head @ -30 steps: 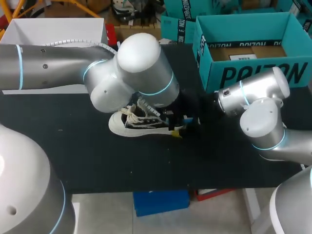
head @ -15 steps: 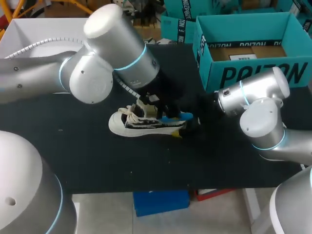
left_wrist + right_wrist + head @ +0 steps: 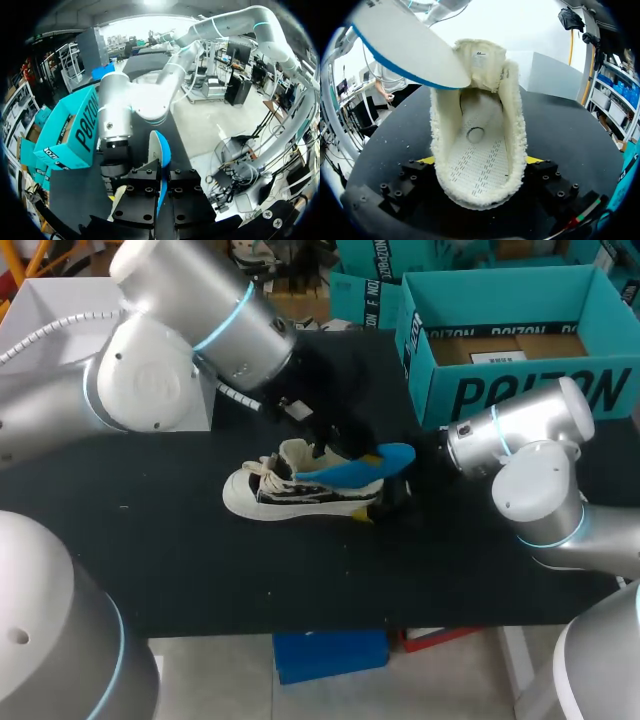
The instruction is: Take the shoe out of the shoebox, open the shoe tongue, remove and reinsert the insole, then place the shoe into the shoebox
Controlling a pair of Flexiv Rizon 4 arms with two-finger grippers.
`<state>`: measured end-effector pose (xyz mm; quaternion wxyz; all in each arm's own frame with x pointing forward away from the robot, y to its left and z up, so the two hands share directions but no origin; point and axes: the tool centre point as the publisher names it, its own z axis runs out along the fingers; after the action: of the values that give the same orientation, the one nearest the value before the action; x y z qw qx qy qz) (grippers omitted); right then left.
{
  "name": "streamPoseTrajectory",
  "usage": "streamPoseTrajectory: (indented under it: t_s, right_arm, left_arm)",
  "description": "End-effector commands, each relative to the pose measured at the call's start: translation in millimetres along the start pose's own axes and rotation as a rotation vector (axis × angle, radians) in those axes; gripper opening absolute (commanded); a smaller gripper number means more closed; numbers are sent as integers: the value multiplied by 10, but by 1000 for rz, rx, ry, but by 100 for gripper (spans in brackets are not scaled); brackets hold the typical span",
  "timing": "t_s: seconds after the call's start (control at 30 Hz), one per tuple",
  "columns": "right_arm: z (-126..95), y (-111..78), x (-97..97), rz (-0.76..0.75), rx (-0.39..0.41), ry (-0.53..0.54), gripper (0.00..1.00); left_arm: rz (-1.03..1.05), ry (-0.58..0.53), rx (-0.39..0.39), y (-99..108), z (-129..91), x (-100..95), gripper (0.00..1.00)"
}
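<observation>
A black and white shoe (image 3: 290,490) lies on the dark table, toe to the left, and in the right wrist view its fleece-lined opening (image 3: 479,150) faces the camera. My right gripper (image 3: 398,496) (image 3: 480,162) is shut on the shoe's heel, a yellow tip on each side. My left gripper (image 3: 322,445) (image 3: 160,182) is shut on the blue insole (image 3: 352,467) (image 3: 160,150), which hangs slanted above the shoe's opening. The insole's white top side shows over the shoe. The teal shoebox (image 3: 500,350) stands open at the back right.
A white box (image 3: 110,310) sits at the back left behind my left arm. Another teal box (image 3: 362,295) stands behind the table's far edge. The shoebox (image 3: 70,130) also shows beside my right arm in the left wrist view.
My left arm has lifted and swung back to the left, drawing the blue insole up out of the shoe. The right arm and the shoe have stayed put.
</observation>
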<state>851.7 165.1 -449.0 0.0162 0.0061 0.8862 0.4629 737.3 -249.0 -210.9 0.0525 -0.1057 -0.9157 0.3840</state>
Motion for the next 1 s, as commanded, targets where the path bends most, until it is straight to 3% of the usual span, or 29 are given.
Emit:
streamPoseTrajectory:
  t_s: [0.03, 0.2, 0.6, 0.73, 0.9, 1.0]
  right_arm:
    - [38, -48, -18, 2, 2, 0, 0]
    - [38, -48, -18, 2, 2, 0, 0]
    - [38, -48, -18, 2, 2, 0, 0]
    - [38, -48, -18, 2, 2, 0, 0]
    - [38, -48, -18, 2, 2, 0, 0]
    - [38, -48, -18, 2, 2, 0, 0]
  left_arm:
    - [-38, 149, 178, 53, -208, -100, 0]
    - [-105, 232, 329, 10, -247, -95, 0]
    - [-96, 222, 455, -428, -405, 57, 0]
    - [-127, 210, 484, -427, -406, 80, 0]
    - [-185, 239, 581, -297, -384, 74, 0]
    - [-192, 233, 585, -252, -397, 96, 0]
